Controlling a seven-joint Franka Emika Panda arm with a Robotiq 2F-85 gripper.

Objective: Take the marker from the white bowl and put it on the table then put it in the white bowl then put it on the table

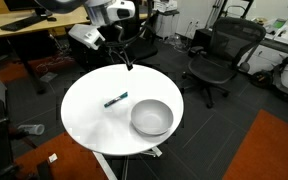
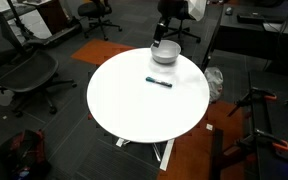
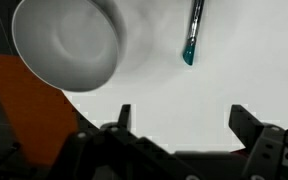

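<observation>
My gripper [image 3: 184,122] is opened to its widest and it holds nothing. In the wrist view its two fingers [image 3: 246,122] stand far apart at the lower edge, and between them I see only bare tabletop. In an exterior view the gripper [image 1: 128,62] hangs over the rim of the table [image 1: 89,125] on the arm's side. The marker [image 1: 116,98] lies flat on the table, outside the white bowl [image 1: 152,118], near it but with a clear gap between them. In the wrist view the bowl looks empty. A black office chair [image 1: 219,50] stands on the dark floor beyond the table
</observation>
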